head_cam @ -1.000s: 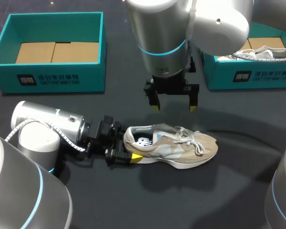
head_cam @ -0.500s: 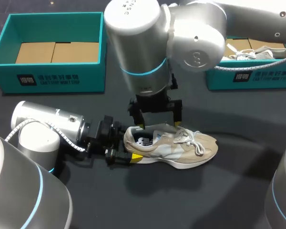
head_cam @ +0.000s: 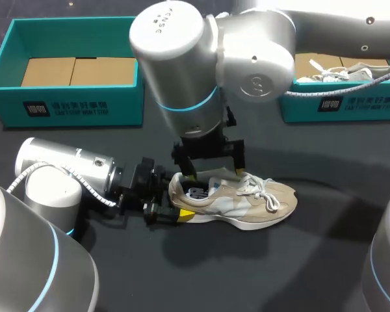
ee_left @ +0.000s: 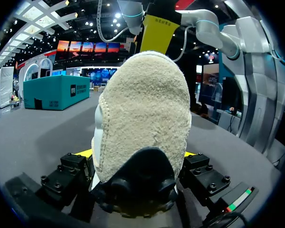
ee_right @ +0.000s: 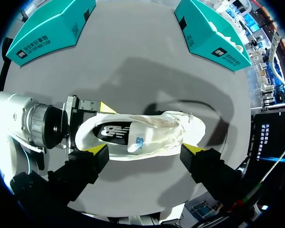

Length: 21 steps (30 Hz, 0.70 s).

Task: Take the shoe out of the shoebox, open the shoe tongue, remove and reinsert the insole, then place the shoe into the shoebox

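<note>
1. Grips heel of shoe [head_cam: 247,198] w/ L hand [head_cam: 173,203], clenched on both sides.
2. Hovers R hand [head_cam: 213,169] over shoe's opening, fingers spread wide.
3. Rests shoe on its sole, mid table [head_cam: 260,273], apart from shoebox [head_cam: 71,104].

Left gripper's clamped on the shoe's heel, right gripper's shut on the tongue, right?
Not quite. The right gripper is open: the right wrist view shows its fingers wide apart either side of the shoe. The left gripper does clamp the heel.
</note>
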Available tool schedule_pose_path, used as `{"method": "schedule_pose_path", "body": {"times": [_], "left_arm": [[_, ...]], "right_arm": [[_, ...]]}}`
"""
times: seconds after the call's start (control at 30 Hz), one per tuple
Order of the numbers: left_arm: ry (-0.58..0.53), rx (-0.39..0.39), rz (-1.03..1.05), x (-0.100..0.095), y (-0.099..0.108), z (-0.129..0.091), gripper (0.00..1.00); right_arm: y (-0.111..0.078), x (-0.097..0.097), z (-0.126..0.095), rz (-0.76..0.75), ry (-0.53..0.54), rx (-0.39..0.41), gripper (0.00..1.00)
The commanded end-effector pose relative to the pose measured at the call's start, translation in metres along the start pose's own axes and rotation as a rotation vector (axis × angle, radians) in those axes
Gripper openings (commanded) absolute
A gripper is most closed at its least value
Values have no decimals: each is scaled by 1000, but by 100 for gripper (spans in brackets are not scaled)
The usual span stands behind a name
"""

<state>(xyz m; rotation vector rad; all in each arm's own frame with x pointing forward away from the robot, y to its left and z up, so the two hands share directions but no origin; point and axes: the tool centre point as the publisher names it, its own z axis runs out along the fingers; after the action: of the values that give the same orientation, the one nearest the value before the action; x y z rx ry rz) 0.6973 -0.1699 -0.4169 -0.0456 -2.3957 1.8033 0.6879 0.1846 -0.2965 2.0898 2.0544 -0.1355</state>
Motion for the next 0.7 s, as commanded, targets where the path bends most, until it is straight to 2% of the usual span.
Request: {"method": "schedule_pose_path", "body": {"times": [0.03, 0.43, 0.7], "left_arm": [[-1, -1, 1, 2, 5, -3, 0], [-1, -1, 1, 2, 5, -3, 0], [-1, -1, 1, 2, 5, -3, 0]], "right_arm": [[-6, 13, 8, 396, -58, -17, 100], [-7, 15, 30, 416, -168, -47, 100], [-8, 10, 41, 431, -213, -79, 100]]}}
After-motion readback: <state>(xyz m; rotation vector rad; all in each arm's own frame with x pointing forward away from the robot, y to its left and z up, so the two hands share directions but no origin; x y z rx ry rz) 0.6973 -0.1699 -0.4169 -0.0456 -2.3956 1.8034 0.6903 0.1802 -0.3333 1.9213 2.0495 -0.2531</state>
